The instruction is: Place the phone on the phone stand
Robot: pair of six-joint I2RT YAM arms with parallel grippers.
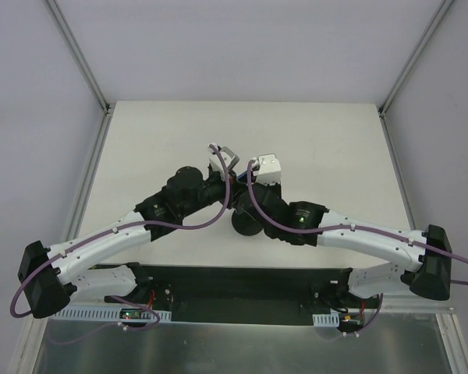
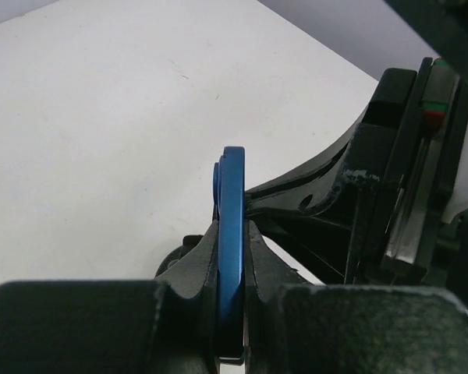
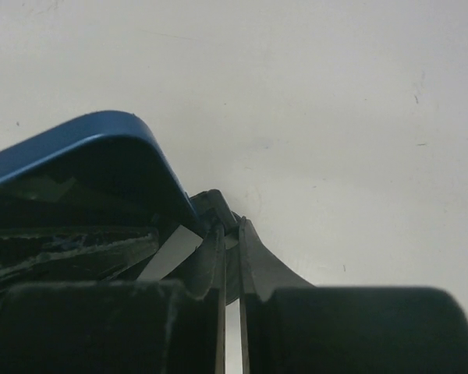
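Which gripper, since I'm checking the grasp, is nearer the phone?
Left: the left gripper grips the phone between its fingers; the right gripper sits shut beside its corner.

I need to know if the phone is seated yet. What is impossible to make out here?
- Phone stand: top view, both wrists cover it; only a dark patch, likely its base, shows.
- Phone: left wrist view, edge-on in the left gripper, face unseen.
- Right gripper: right wrist view, shut; pinching anything, unclear.
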